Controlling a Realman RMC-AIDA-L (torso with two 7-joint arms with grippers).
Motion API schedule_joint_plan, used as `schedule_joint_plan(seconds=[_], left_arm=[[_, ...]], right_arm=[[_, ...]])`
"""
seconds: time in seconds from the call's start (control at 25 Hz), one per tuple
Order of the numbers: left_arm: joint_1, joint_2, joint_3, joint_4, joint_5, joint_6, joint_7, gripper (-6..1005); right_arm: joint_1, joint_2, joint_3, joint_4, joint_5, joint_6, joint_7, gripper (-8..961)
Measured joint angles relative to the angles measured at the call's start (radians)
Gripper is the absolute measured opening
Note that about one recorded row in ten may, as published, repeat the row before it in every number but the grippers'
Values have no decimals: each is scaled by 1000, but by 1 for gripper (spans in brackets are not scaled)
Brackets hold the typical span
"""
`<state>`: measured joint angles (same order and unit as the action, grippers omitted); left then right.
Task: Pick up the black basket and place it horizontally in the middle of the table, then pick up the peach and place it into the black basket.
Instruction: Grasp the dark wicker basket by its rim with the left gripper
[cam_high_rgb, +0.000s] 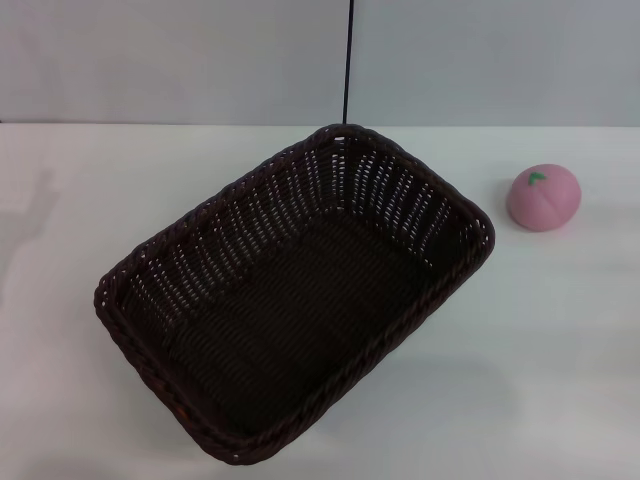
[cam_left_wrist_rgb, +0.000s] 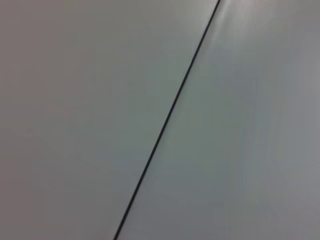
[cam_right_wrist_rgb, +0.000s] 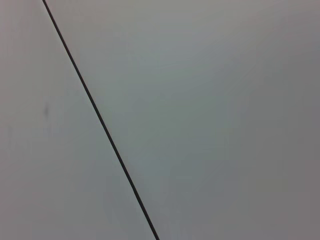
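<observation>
The black basket is a large dark woven rectangle lying on the white table. It sits skewed, its long side running from near left to far right, and it is empty. The peach is a small pink ball with a green leaf mark, resting on the table to the right of the basket and apart from it. Neither gripper shows in the head view. Both wrist views show only a plain grey wall with one thin dark line, with no basket and no peach.
A grey wall stands behind the table's far edge, with a thin dark vertical seam above the basket. Bare tabletop lies left of the basket and right of it below the peach.
</observation>
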<state>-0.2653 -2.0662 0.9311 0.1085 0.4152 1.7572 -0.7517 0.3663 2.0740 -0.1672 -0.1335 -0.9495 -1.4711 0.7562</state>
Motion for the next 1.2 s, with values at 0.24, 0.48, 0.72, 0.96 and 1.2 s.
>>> schedule_joint_plan(seconds=[0.24, 0.48, 0.72, 0.96, 1.2], left_arm=[[-2, 1, 2, 3, 4, 3, 0, 802], [-1, 3, 9, 5, 11, 14, -5, 841], [7, 33, 136, 90, 20, 24, -87, 839], [-17, 117, 271, 166, 35, -2, -290, 838], [-72, 219, 262, 385, 352, -105, -639, 833]], right_arm=[[0, 0, 0, 0, 0, 0, 0, 672], [0, 0, 0, 0, 0, 0, 0, 672], [1, 0, 0, 0, 0, 0, 0, 673], [3, 1, 0, 0, 0, 1, 0, 673], [-4, 2, 0, 3, 0, 2, 0, 673]])
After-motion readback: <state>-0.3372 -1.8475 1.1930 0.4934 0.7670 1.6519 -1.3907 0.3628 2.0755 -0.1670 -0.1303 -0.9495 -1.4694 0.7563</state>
